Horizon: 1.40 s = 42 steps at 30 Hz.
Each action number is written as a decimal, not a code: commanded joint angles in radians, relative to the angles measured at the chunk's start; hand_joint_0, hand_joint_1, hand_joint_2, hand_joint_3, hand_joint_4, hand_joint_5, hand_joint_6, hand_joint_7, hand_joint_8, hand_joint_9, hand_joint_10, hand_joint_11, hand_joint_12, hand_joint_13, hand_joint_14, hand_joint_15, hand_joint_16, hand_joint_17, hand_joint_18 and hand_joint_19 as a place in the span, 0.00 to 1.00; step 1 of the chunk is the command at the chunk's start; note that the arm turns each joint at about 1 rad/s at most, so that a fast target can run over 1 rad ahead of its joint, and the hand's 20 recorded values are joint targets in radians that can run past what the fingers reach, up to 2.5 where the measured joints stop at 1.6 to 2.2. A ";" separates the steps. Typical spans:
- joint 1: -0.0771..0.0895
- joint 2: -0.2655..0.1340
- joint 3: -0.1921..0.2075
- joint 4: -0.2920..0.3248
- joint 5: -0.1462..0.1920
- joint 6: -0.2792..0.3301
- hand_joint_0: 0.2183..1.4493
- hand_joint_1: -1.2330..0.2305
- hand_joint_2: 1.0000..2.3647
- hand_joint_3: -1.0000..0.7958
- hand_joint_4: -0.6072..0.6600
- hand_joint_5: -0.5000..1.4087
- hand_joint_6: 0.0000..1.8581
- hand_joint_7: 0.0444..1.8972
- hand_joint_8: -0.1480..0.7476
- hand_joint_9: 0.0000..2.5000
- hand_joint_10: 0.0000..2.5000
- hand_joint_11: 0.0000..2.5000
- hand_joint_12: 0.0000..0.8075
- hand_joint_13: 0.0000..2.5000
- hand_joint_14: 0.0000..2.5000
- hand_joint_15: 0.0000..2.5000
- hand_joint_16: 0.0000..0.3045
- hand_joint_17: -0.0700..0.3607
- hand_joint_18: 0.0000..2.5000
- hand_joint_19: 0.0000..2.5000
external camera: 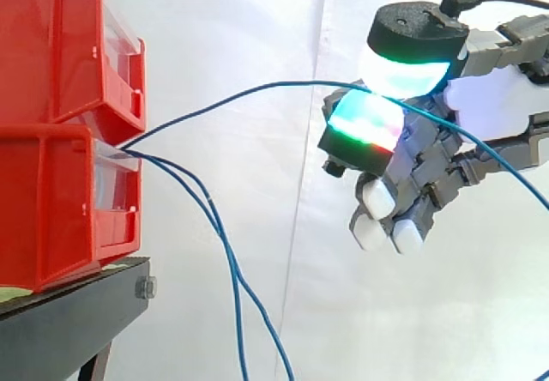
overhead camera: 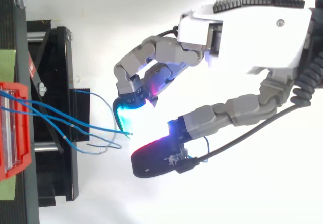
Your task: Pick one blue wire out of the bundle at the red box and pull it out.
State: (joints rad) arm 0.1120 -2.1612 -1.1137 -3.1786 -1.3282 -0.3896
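Two red bins are stacked at the left, the lower red bin (external camera: 51,209) (overhead camera: 11,133) with a clear front from which blue wires come out. One blue wire (external camera: 240,95) arcs up and to the right from that front into my hand (external camera: 429,162), runs between two glowing pads, and drops off to the lower right. My hand is shut on this wire, its other fingers curled below. Two more blue wires (external camera: 225,235) hang loose from the bin toward the floor. In the top view my hand (overhead camera: 242,37) sits right of the bin, and the blue wires (overhead camera: 60,117) fan toward its cyan pad.
The upper red bin (external camera: 51,46) overhangs the lower one. Both rest on a black stand (external camera: 69,321) (overhead camera: 55,82) at the left. A white curtain (external camera: 257,21) forms the backdrop, with open air between bins and hand.
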 commanded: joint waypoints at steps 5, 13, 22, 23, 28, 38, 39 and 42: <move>0.000 0.001 0.000 0.000 0.003 -0.002 0.33 0.30 0.02 0.55 0.51 0.19 0.50 0.70 0.52 0.37 0.01 0.19 0.55 0.31 0.01 0.17 0.20 0.48 0.30 0.19; 0.000 0.001 0.000 0.000 0.003 -0.002 0.33 0.29 0.02 0.54 0.51 0.19 0.51 0.67 0.51 0.39 0.01 0.20 0.53 0.32 0.01 0.18 0.19 0.47 0.30 0.20; 0.000 0.000 0.000 0.000 0.003 -0.002 0.33 0.29 0.01 0.55 0.51 0.19 0.50 0.68 0.53 0.40 0.01 0.20 0.55 0.34 0.01 0.19 0.20 0.48 0.31 0.20; 0.000 0.000 0.000 0.000 0.003 -0.002 0.33 0.29 0.01 0.54 0.51 0.19 0.51 0.67 0.53 0.40 0.01 0.20 0.56 0.33 0.01 0.18 0.20 0.48 0.31 0.20; 0.000 0.001 0.000 0.000 0.003 -0.002 0.33 0.28 0.01 0.54 0.51 0.19 0.50 0.67 0.53 0.40 0.01 0.21 0.56 0.33 0.01 0.18 0.20 0.48 0.31 0.20; 0.000 0.001 0.000 0.000 0.003 -0.002 0.34 0.28 0.01 0.54 0.52 0.19 0.50 0.68 0.53 0.41 0.01 0.20 0.56 0.34 0.01 0.19 0.20 0.48 0.31 0.21; 0.000 0.001 -0.002 0.000 0.003 -0.002 0.34 0.28 0.01 0.54 0.52 0.19 0.50 0.68 0.53 0.41 0.01 0.21 0.56 0.34 0.01 0.19 0.20 0.48 0.31 0.20; 0.000 0.000 -0.002 0.000 0.003 -0.002 0.34 0.28 0.01 0.54 0.52 0.19 0.50 0.68 0.53 0.41 0.01 0.21 0.56 0.34 0.01 0.19 0.20 0.48 0.32 0.20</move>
State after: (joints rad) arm 0.1120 -2.1611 -1.1149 -3.1784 -1.3254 -0.3912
